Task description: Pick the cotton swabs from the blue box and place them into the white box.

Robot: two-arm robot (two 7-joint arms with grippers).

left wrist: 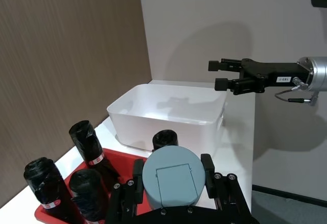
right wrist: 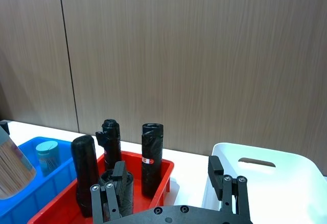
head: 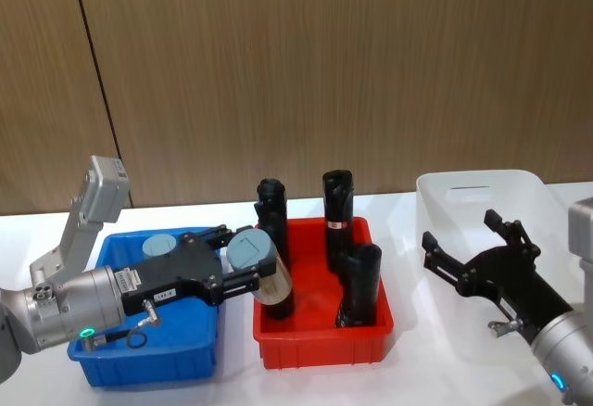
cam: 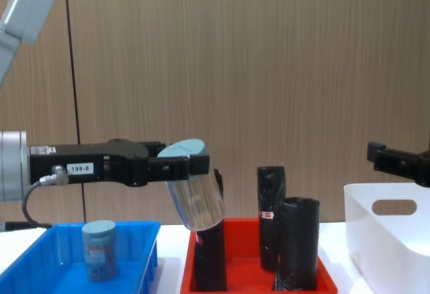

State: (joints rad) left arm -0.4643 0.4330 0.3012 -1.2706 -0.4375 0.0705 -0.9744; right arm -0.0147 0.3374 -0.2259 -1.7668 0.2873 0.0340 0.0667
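Note:
My left gripper (head: 243,264) is shut on one tub of cotton swabs (head: 258,265), holding it tilted in the air over the gap between the blue box (head: 148,361) and the red tray. From the side, the held tub (cam: 195,197) hangs with its lower end about level with both rims, its pale lid (left wrist: 173,177) between the fingers. A second tub of cotton swabs (head: 159,246) stands upright in the blue box (cam: 40,264). At the right stands the white box (head: 482,188). My right gripper (head: 460,232) is open and holds nothing, at the white box's near left side.
A red tray (head: 320,352) stands between the two boxes and holds several tall black rolls (head: 338,207). One roll (cam: 209,260) is right beside the held tub. A wood-panelled wall runs behind the white table.

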